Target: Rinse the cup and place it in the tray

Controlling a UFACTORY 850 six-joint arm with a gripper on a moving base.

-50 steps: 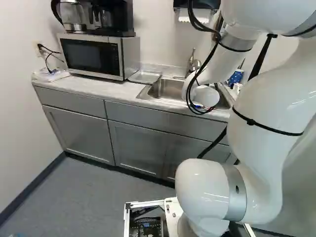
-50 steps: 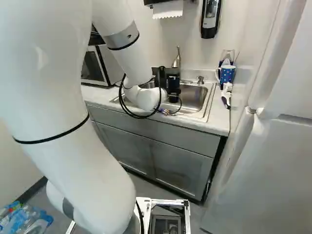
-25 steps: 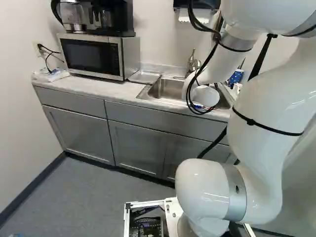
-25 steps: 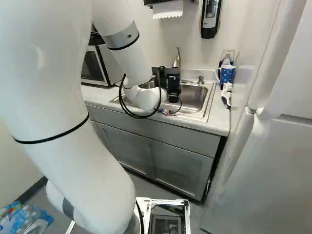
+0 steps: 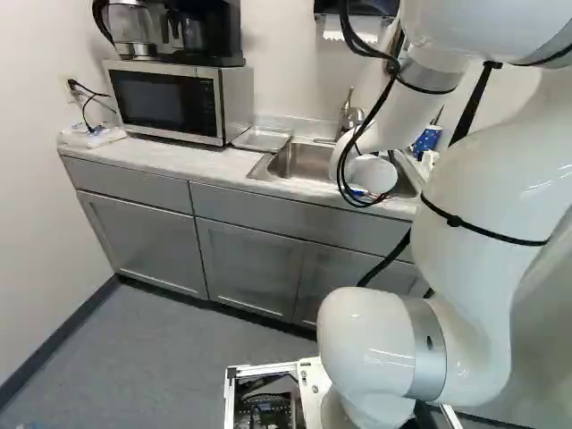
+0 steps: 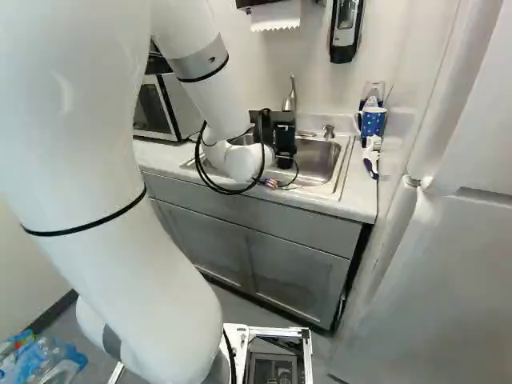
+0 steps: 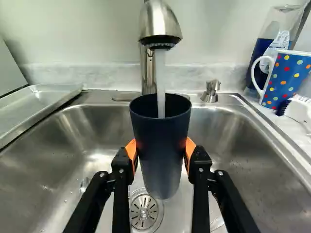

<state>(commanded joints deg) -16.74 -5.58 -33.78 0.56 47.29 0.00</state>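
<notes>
Beyond the arm's white wrist, the black gripper (image 6: pixel 284 138) is over the sink in the right base view; its fingertips cannot be made out there. In the wrist view the gripper (image 7: pixel 161 151) is shut on a dark blue cup (image 7: pixel 162 145), an orange pad pressing on each side. The cup is upright, its mouth under the faucet (image 7: pixel 159 24), and a stream of water (image 7: pixel 161 82) runs into it. Its inside bottom is hidden. The metal tray (image 5: pixel 261 138) lies on the counter between microwave and sink; part of the same tray (image 7: pixel 36 109) shows in the wrist view.
The sink (image 7: pixel 63 145) surrounds the cup, with a drain (image 7: pixel 144 212) below. A soap pump (image 7: pixel 211 91) stands behind the basin. A dotted mug (image 7: pixel 286 77), a clear container and a brush (image 7: pixel 297 110) are beside the sink. The microwave (image 5: pixel 170 100) stands beyond the tray.
</notes>
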